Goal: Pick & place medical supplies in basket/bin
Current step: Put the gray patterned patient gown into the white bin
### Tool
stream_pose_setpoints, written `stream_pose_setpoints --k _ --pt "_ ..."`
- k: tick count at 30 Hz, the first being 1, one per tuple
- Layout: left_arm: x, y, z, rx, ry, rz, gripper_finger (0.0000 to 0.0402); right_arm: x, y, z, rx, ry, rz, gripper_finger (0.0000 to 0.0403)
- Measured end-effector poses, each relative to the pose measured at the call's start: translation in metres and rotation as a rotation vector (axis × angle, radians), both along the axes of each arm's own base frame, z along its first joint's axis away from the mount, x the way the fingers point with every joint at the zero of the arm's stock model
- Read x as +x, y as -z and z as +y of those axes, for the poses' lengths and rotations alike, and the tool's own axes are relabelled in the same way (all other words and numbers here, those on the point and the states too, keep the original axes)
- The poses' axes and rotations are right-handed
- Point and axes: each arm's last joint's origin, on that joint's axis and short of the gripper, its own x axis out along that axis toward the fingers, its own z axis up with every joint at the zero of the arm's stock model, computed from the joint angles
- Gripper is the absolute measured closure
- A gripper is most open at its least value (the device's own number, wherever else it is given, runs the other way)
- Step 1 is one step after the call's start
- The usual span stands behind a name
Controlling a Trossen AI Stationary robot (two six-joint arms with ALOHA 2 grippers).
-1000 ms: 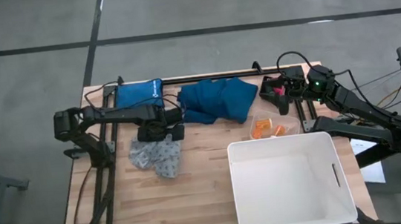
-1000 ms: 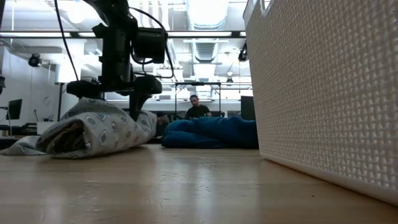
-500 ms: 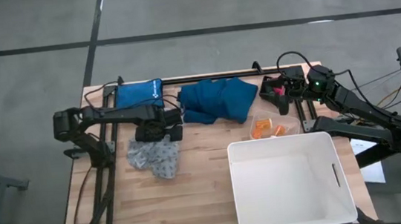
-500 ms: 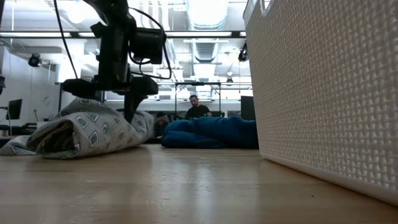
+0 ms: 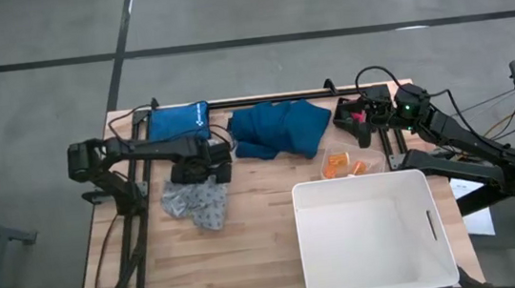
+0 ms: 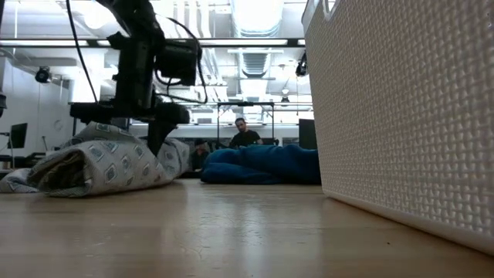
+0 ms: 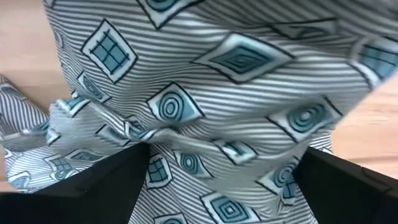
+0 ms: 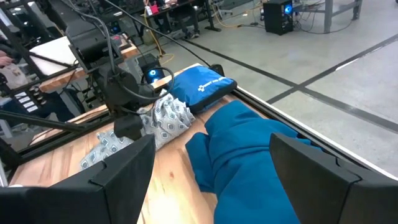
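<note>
Two arms show in the high view. The left gripper (image 5: 199, 172) sits over the far edge of the pale grey-blue patterned garment (image 5: 197, 202), which lies crumpled on the tabletop (image 5: 258, 240) left of the white tub (image 5: 373, 235). The dark teal garment (image 5: 280, 128) lies bunched near the far edge, with a blue pouch (image 5: 178, 121) just beside it on the left. Small orange pill bottles (image 5: 341, 164) rest between the teal garment and the tub's far rim. The right gripper (image 5: 358, 119) waits at the far right corner, close to a small pink-red object (image 5: 358, 113); whether its fingers are open cannot be told here.

Low view: the left gripper (image 6: 147, 123) comes down onto the patterned garment (image 6: 100, 162), its fingers spread wide across the top of the folds. The teal garment (image 6: 262, 164) lies behind, and the tub's textured wall (image 6: 401, 116) fills the right. A person (image 6: 245, 135) sits far off in the room.

Left wrist view: both dark fingers (image 7: 93, 186) stand apart with the patterned cloth (image 7: 211, 93) bulging between them.

Right wrist view: the right arm's fingers (image 8: 118, 180) are parted, nothing between them, above the teal garment (image 8: 261, 162); the blue pouch (image 8: 202, 84) and the patterned garment (image 8: 155, 121) lie beyond it.
</note>
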Motion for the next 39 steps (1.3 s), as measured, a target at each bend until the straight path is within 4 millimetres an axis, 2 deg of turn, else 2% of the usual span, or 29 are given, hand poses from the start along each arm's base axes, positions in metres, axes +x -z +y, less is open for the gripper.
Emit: stream_pose_setpoints --k 7,13,39 --pt "-0.012 0.022 -0.003 0.011 -0.066 0.012 0.0012 0.0 0.0 0.0 0.0 0.0 0.0 0.0092" --pt "-0.017 0.032 -0.004 0.017 -0.078 0.0 0.0011 0.0 0.0 0.0 0.0 0.0 0.0 0.0092" --pt "-0.018 0.027 -0.002 0.063 -0.07 -0.043 0.0014 0.0 0.0 0.0 0.0 0.0 0.0 0.0092"
